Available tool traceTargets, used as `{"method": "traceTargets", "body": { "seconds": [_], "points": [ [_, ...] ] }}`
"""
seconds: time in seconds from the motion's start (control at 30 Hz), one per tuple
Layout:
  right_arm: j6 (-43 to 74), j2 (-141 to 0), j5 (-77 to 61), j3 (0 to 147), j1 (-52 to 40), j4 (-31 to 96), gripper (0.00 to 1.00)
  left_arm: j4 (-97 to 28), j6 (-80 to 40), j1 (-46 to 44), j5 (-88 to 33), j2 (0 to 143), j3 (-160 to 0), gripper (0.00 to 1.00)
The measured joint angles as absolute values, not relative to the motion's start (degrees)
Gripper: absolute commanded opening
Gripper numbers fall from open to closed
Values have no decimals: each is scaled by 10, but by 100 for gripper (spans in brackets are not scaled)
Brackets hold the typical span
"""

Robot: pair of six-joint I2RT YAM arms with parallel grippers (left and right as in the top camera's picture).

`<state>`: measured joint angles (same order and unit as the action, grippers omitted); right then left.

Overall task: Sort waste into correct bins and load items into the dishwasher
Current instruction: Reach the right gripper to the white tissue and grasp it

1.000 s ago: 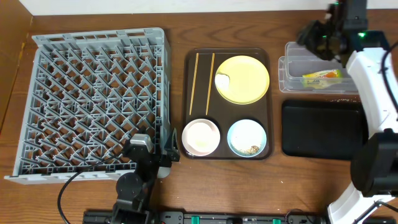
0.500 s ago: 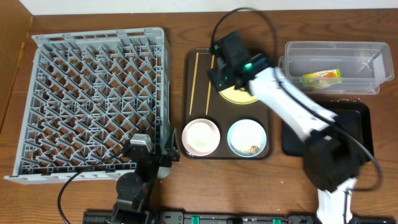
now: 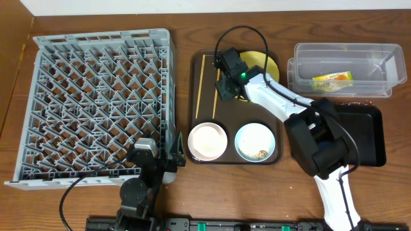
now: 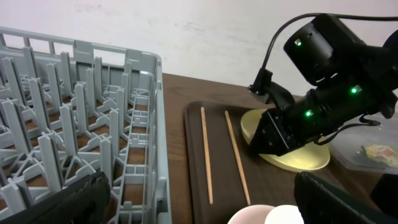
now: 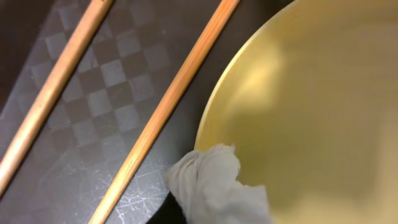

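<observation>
We are in the waste-sorting part of the job. The right pincer (image 3: 225,85) is down over the tray (image 3: 195,131), at the left rim of the yellow plate (image 3: 268,62). There a crumpled white tissue (image 5: 214,186) sits on the plate's edge, just beside the nearer of the two chopsticks (image 5: 166,107). The wrist view shows just a dark fingertip against the tissue and the other views show only dark housing, so we cannot tell whether this pincer is wide or closed, or whether it has the tissue yet.

The left pincer (image 3: 156,157) rests low at the near corner of the dish rack (image 3: 96,96), its fingers spread wide and holding nothing.

We judge the next move to be a clean pinch on the tissue alone. The jaws should close on its raised folds without catching the plate rim or nudging the chopstick. Then the tissue must be lifted and carried right to the bins, where the clear bin (image 3: 340,52) already holds a wrapper (image 3: 332,79). The plate, the white bowl (image 3: 207,140) and the blue bowl (image 3: 255,142) are not yet in the rack.
</observation>
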<state>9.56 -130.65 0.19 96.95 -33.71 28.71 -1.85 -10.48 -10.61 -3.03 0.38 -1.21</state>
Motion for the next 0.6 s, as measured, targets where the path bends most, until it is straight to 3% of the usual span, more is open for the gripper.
{"method": "traceTargets", "body": {
  "seconds": [0.17,0.27,0.6],
  "points": [
    [94,-1296,-14,969,-333,305,10,-18,-105,-106,-30,4,-12,95],
    [92,-1275,-19,969,-332,318,3,-18,-105,-106,-30,4,-12,95],
    [91,-1192,-19,968,-326,331,1,-18,-105,-106,-30,4,-12,96]
  ]
}}
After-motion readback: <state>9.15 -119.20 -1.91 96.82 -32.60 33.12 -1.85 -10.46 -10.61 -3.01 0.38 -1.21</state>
